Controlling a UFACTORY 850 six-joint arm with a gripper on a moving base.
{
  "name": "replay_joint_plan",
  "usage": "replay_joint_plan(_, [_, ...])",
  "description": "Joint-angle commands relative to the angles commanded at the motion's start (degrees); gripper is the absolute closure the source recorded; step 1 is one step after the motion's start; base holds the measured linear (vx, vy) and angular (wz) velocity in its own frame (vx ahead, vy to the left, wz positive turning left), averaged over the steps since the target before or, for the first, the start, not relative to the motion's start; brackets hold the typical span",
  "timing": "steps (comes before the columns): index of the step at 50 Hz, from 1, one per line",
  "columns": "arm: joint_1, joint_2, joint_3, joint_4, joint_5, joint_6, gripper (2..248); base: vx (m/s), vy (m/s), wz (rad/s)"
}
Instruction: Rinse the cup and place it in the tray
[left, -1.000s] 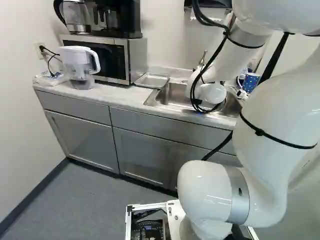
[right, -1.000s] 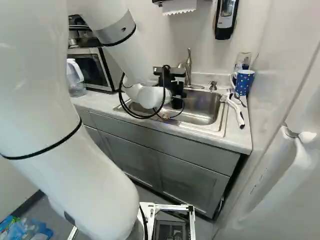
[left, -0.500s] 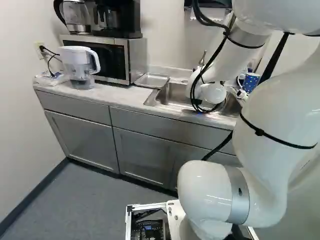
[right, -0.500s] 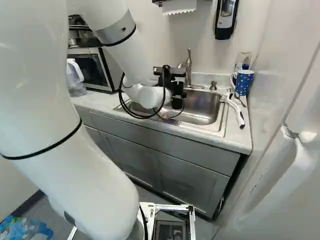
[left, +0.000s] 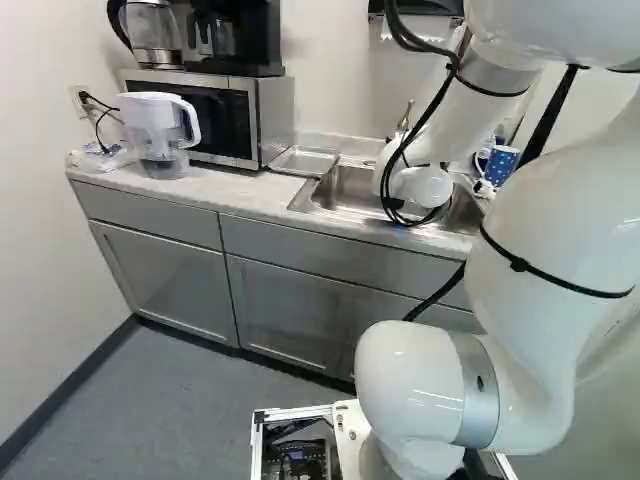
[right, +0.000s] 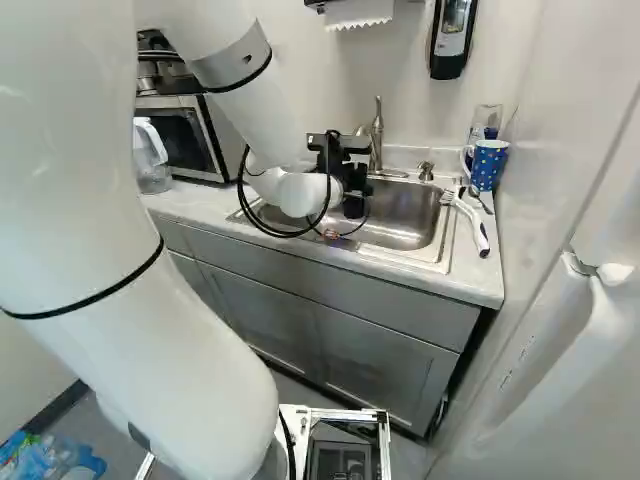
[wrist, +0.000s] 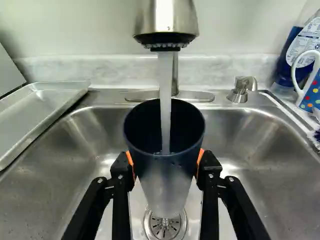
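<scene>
Nearest the base, the white jointed arm reaches over the pale-topped table to the sink. At its tip, the black end effector with orange pads is clamped on a dark blue, tapering cup, one finger against each side. The cup hangs mouth up above the round metal strainer in the stainless steel sink, and the white stream of water falls into it.

The step in hand looks to be the rinse. To do it well, hold the grip firm but not crushing, since wet walls may slip and filling adds weight. Small sideways shifts under the stream would wet the whole inner wall; the rim should stay clear of the brushed metal faucet. Then tip the cup low over the strainer, so that it empties without splashing, and let it drip.

Beyond the sink's side towards the silver and black microwave lies the shallow metal tray, the later goal. Lifting above the sink's rim before crossing seems wise, well apart from the blue dotted mug at the other side.
</scene>
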Motion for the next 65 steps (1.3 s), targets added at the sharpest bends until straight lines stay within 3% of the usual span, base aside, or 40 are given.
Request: replay_joint_plan(65, [0.0,0.0,0.0,0.0,0.0,0.0,125,0.000,0.000,0.000])
